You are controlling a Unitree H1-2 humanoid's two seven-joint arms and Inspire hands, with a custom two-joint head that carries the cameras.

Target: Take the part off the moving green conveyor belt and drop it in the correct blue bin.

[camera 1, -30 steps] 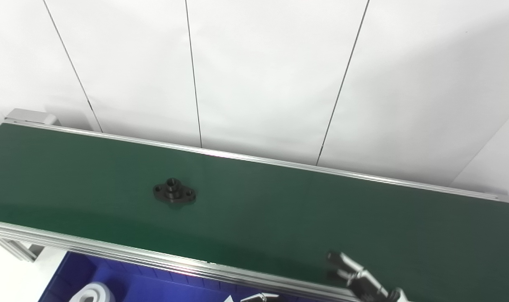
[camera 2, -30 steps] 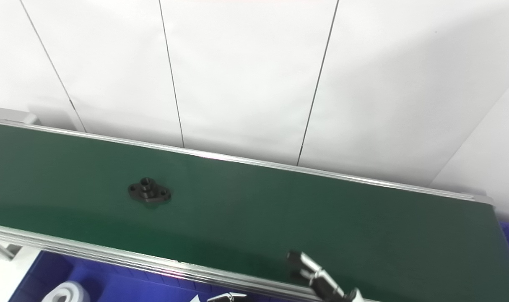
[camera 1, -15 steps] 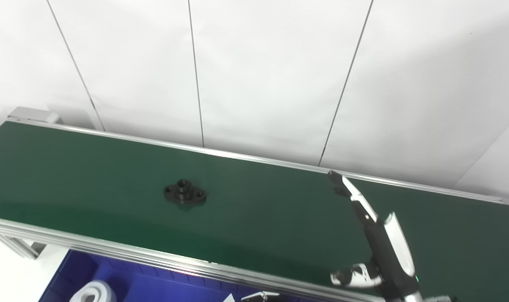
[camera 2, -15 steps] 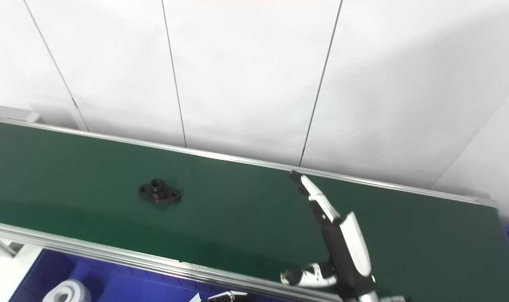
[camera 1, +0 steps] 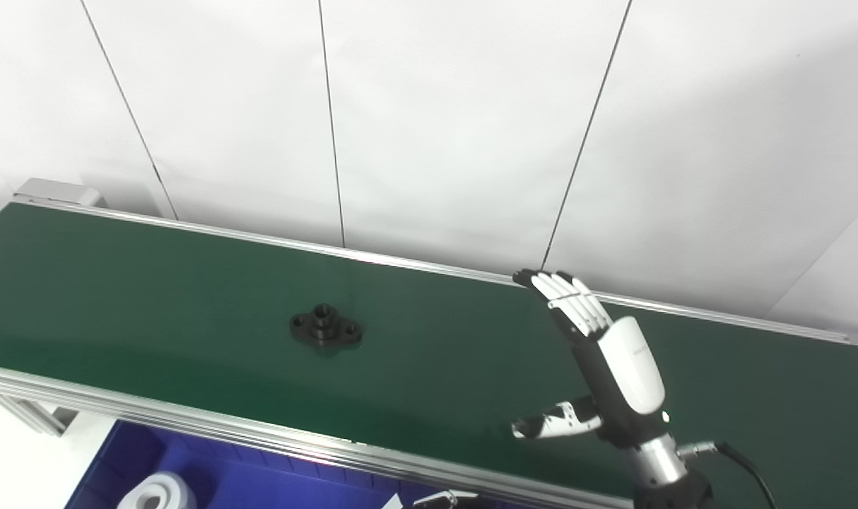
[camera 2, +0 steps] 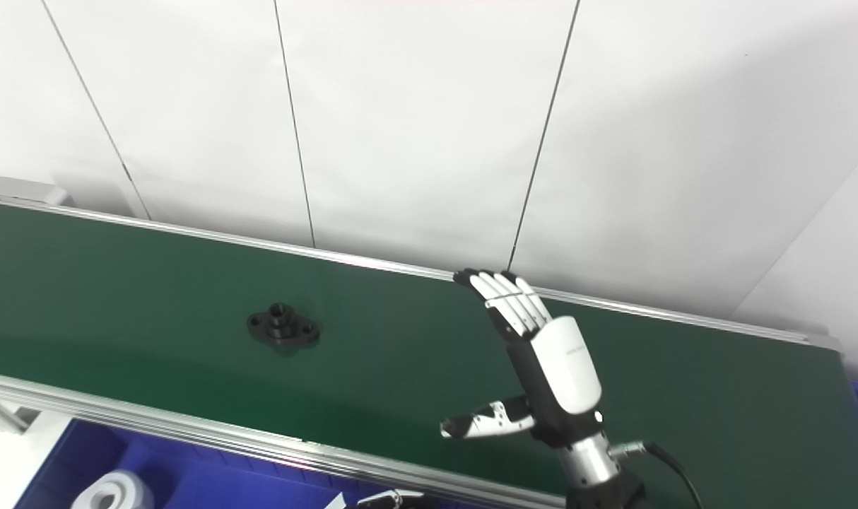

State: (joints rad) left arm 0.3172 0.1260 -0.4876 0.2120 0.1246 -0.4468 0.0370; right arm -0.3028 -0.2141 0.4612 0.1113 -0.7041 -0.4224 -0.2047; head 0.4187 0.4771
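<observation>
Right hand [camera 1: 613,360] open, empty, well right of the black flanged part [camera 1: 326,329] on the green conveyor belt [camera 1: 153,283]; best wait, close around its raised hub as it arrives.

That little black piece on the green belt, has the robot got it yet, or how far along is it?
Not yet. The black part lies untouched on the green conveyor belt. In hand: the right hand is open above the belt, off to the part's right, holding nothing. Left to do: grasp the part, lift it, and drop it into a blue bin below the belt's near edge, where a white ring already sits.
</observation>
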